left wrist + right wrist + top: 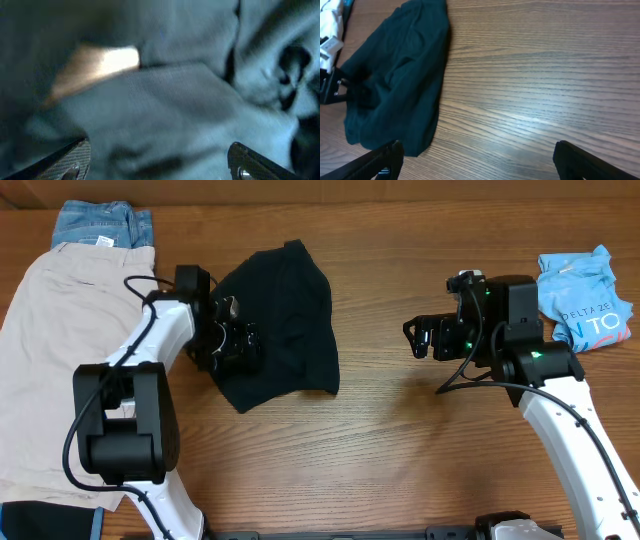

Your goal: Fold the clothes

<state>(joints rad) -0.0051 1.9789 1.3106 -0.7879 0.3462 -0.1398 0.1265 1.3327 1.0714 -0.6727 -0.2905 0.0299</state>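
**Overhead.**
- Item: black T-shirt (285, 315), bunched in a rough heap on the table (400, 460), left of centre.
- Item: beige shorts (50, 350), spread flat along the left edge, well apart from the shirt.
- Item: blue denim (100, 225), at the far left corner, touching the top of the shorts.
- Item: light-blue printed tee (590, 295), crumpled at the far right.
- My left gripper (238, 348) sits at the shirt's left edge, over the dark cloth. From here I cannot tell how its fingers stand.
- My right gripper (418, 338) hangs over bare wood right of the shirt, apart from it, fingers spread.

**Left wrist.**
- Picture blurred. Dark cloth fills nearly all of it, with a small patch of wood showing at upper left.
- Fingers (70, 160) appear at the two lower corners, wide apart and released. The cloth lies beyond them and I see none pinched.

**Right wrist.**
- The black T-shirt (395, 85) lies at the left, with wood grain everywhere else.
- Fingers (590, 160) are at the lower corners, fully parted, with only bare table between them.
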